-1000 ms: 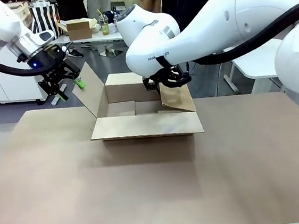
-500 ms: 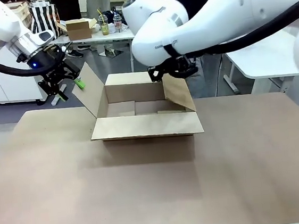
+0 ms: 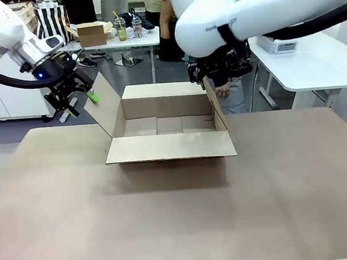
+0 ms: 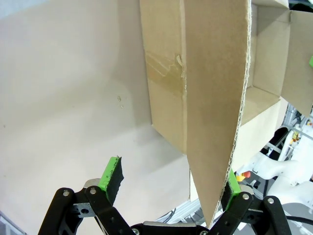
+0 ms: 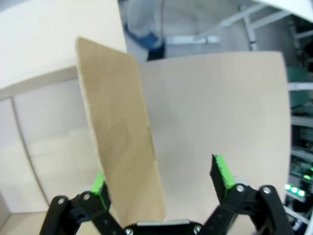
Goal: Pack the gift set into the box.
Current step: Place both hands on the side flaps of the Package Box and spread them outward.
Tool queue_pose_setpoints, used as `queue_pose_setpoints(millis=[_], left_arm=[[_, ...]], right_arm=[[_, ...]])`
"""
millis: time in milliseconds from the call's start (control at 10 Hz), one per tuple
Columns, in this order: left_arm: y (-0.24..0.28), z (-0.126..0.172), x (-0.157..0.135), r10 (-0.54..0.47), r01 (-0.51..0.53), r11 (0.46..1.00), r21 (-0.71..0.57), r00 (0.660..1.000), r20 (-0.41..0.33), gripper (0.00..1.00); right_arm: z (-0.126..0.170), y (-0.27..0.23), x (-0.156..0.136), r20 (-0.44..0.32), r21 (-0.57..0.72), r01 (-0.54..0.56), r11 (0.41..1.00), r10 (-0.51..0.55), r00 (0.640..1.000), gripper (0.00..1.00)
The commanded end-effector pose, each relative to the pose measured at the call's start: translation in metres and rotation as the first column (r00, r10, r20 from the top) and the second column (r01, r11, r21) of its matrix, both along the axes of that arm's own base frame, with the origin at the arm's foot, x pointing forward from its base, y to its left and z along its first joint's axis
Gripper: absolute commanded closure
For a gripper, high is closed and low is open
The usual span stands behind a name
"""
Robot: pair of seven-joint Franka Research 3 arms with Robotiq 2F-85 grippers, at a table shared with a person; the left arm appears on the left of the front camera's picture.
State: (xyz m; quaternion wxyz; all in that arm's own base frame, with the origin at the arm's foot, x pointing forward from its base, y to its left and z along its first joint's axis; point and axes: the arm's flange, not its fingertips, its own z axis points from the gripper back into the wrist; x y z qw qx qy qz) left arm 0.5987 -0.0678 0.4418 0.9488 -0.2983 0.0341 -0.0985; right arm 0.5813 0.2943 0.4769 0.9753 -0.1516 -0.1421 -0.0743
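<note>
The brown cardboard box [image 3: 169, 146] stands open at the table's far middle, and its floor looks bare. Its left flap [image 3: 104, 106] slants up and outward. My left gripper [image 3: 82, 102] is open at that flap's outer edge. In the left wrist view the flap [image 4: 210, 98] runs between the green pads, close to the right pad [image 4: 233, 185]. The right flap [image 3: 216, 108] stands nearly upright. My right gripper [image 3: 206, 79] hangs open at its top edge. In the right wrist view this flap [image 5: 122, 142] lies between the fingers, next to the left one.
A person [image 3: 232, 93] stands just behind the box's right side. A far table carries a small cardboard box [image 3: 91, 34] and cups [image 3: 120, 29]. A white table [image 3: 315, 59] stands at the right. The near half of the brown tabletop [image 3: 184, 228] is bare.
My right arm has risen and moved to the right. The box's right flap has swung from leaning inward to nearly upright. The left arm has stayed put.
</note>
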Motion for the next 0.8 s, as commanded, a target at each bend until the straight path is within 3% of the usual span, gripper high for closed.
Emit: queue_pose_setpoints(millis=[0,100,500,600,700], left_arm=[[0.0,0.0,-0.003,0.018,-0.018,1.0,0.007,1.0,-0.004,0.0],[0.0,0.0,-0.003,0.018,-0.018,1.0,0.007,1.0,-0.004,0.0],[0.0,0.0,-0.003,0.018,-0.018,1.0,0.007,1.0,-0.004,0.0],[0.0,0.0,-0.003,0.018,-0.018,1.0,0.007,1.0,-0.004,0.0],[0.0,0.0,-0.003,0.018,-0.018,1.0,0.007,1.0,-0.004,0.0]], right_arm=[[-0.007,-0.044,-0.024,-0.04,0.118,-0.041,0.992,0.046,0.998,0.0],[-0.01,-0.062,-0.032,-0.025,0.204,-0.055,0.977,0.062,0.998,0.0],[-0.029,-0.088,-0.054,0.017,0.265,-0.103,0.959,0.102,0.995,0.0],[-0.016,-0.074,-0.035,-0.005,0.192,-0.055,0.98,0.057,0.998,0.0],[-0.016,-0.074,-0.035,-0.005,0.192,-0.055,0.98,0.057,0.998,0.0]])
